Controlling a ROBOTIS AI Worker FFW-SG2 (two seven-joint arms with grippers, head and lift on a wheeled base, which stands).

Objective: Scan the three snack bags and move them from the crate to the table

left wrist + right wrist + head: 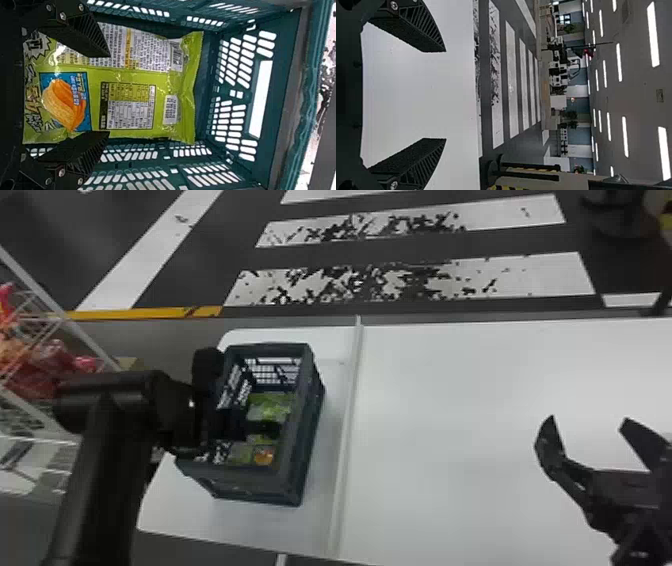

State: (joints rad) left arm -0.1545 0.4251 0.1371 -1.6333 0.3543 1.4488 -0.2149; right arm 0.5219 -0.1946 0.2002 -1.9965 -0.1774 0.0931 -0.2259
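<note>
One left claw (pixel 263 428), spread wide, gripping nothing, over a green snack bag (pixel 134 77) in the crate (pixel 250 485). One right claw (pixel 587 421), wide open, empty, above the white surface (pixel 450 415).

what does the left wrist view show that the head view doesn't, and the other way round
Left wrist view adds: the barcode and the boxed panel of fine print on a green snack bag, plus the ribbing on the open fingers of the left gripper.

Head view adds: the right gripper, open over the white table, and the wire rack holding red packages.

Both share: the crate, green snack packaging inside it, and the left gripper reaching in.
</note>
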